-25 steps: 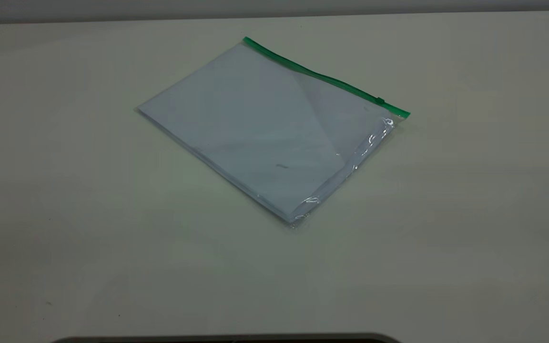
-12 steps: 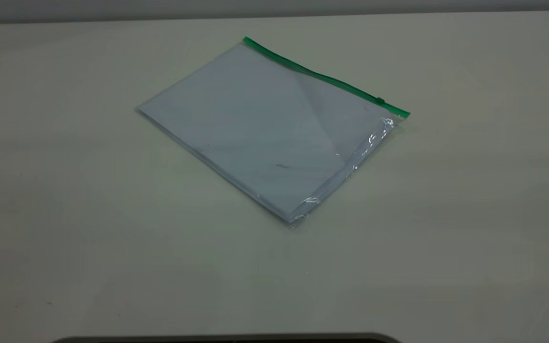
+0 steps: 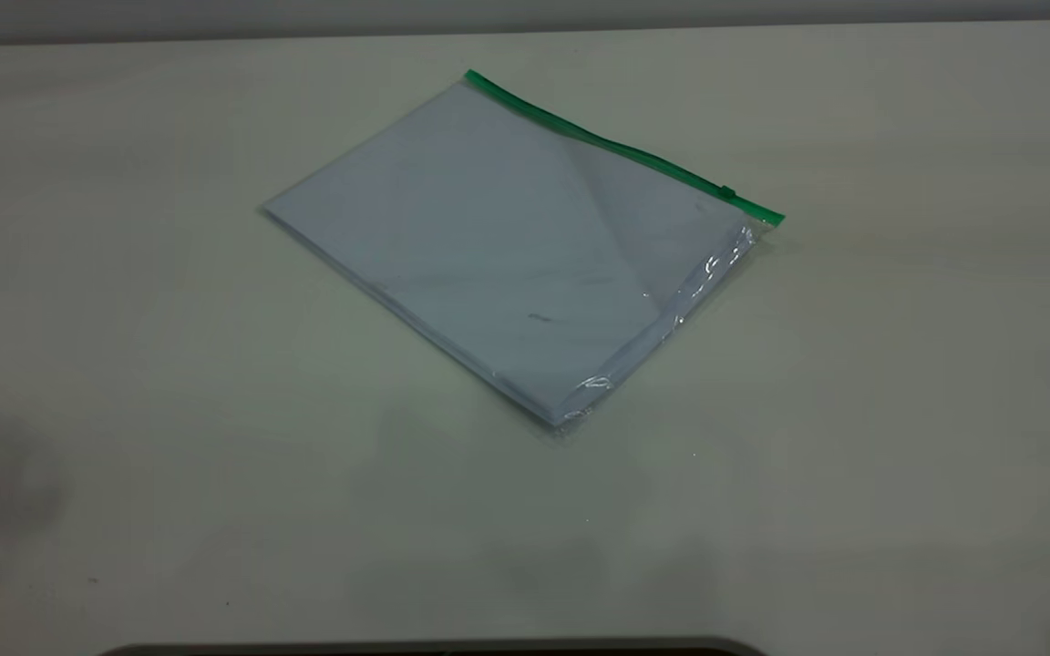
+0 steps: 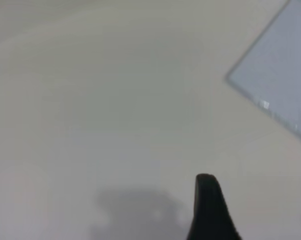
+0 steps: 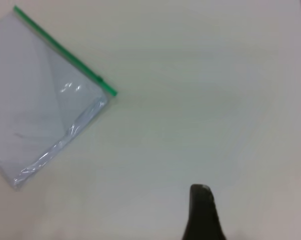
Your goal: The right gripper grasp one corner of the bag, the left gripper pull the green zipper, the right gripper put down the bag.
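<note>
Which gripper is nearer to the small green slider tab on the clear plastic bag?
Right, probably. The right gripper is off the clear plastic bag's zipper end, with the green slider tab in its view; the left gripper faces the opposite, plain corner.

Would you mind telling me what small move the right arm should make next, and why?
Probably bring the right end effector toward the bag's corner by the green zipper's slider end and lower it there. The bag lies flat and untouched on the table, and both wrist views show it off at a distance, with only bare table under each arm.
</note>
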